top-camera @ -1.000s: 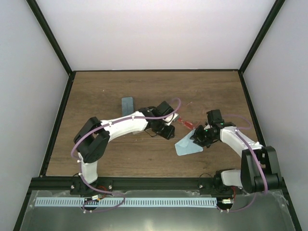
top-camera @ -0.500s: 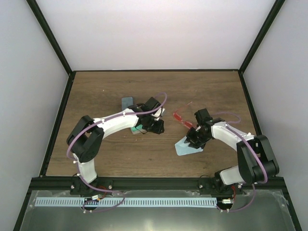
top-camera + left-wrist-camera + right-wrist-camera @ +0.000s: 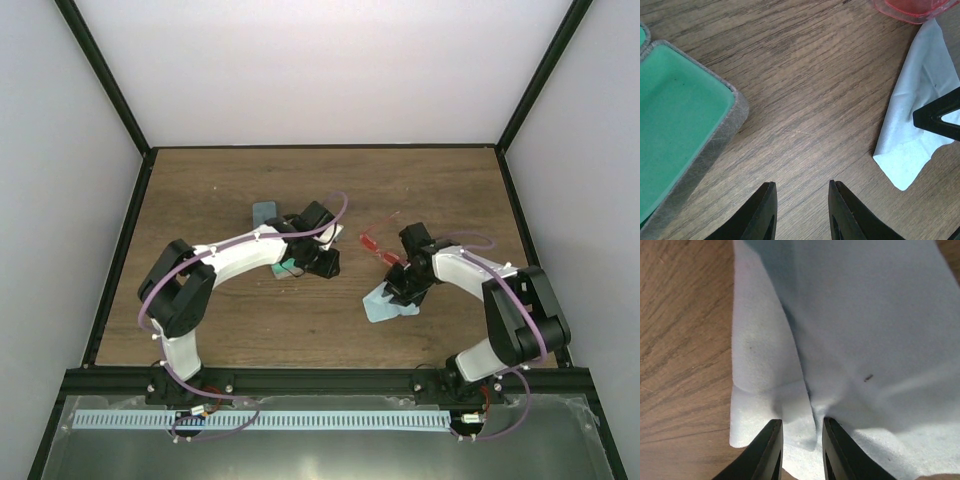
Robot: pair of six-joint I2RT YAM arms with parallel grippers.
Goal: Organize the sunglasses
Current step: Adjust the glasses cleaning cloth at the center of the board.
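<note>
Sunglasses lie near right gripper, parted over cloth; left gripper parted, empty, beside open case.

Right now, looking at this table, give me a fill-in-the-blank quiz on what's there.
1. The open case has a ____ lining.
2. The right gripper is open over a fold of the light-blue ____.
3. The sunglasses have a ____ frame.
4. The left gripper, jaws slightly apart over bare wood, holds ____.
Missing words: green; cloth; red; nothing.
</note>
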